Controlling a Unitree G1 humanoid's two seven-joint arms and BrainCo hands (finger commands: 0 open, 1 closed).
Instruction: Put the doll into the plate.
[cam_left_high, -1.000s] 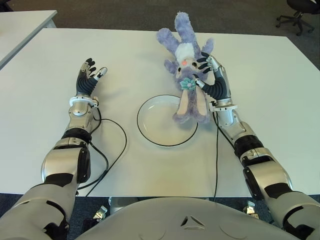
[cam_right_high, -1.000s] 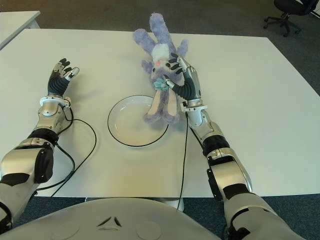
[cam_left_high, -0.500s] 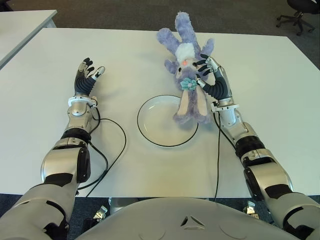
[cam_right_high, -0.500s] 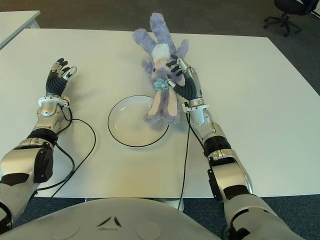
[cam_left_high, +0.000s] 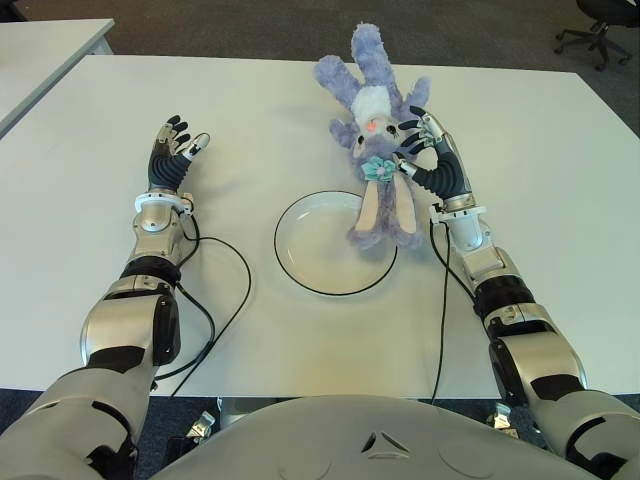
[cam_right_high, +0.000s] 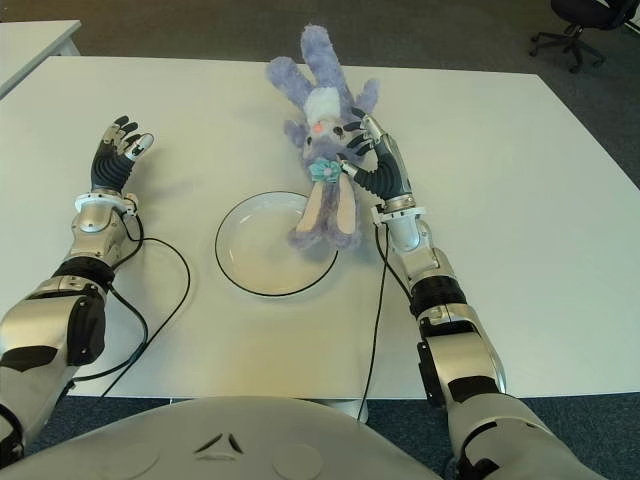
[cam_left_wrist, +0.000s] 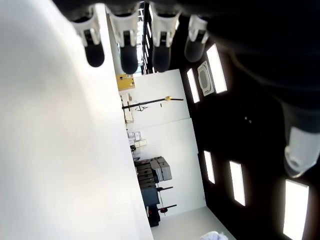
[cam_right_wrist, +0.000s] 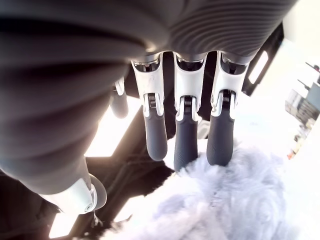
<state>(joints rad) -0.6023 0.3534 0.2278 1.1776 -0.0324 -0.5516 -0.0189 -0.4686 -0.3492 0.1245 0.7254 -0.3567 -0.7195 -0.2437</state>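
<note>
1. I see the fluffy lilac plush rabbit doll (cam_left_high: 377, 140) lying stretched out on the white table (cam_left_high: 540, 180), its long ears toward me and its legs toward the far edge. A small teal bow sits on its head, at the base of the ears.
2. The ear tips overlap the far right rim of the round white plate with a thin dark rim (cam_left_high: 310, 250); the rest of the doll lies on the tabletop beyond the plate, so it is only partly in.
3. My right hand (cam_left_high: 432, 160) is at the doll's right side by the head. The fingers (cam_right_wrist: 187, 137) are extended, with the tips touching the fur, and they are not closed around anything; I read it as released.
4. My left hand (cam_left_high: 172, 152) shows well to the left of the plate, fingers spread and holding nothing.
5. The plate's near and left parts are bare, and there is open tabletop on all sides of it. Thin black cables (cam_left_high: 225, 290) loop on the table between the left arm and the plate, and another runs along the right forearm.
6. The doll is soft and shaggy; the plate is smooth and shallow; the table is flat and matte.
</note>
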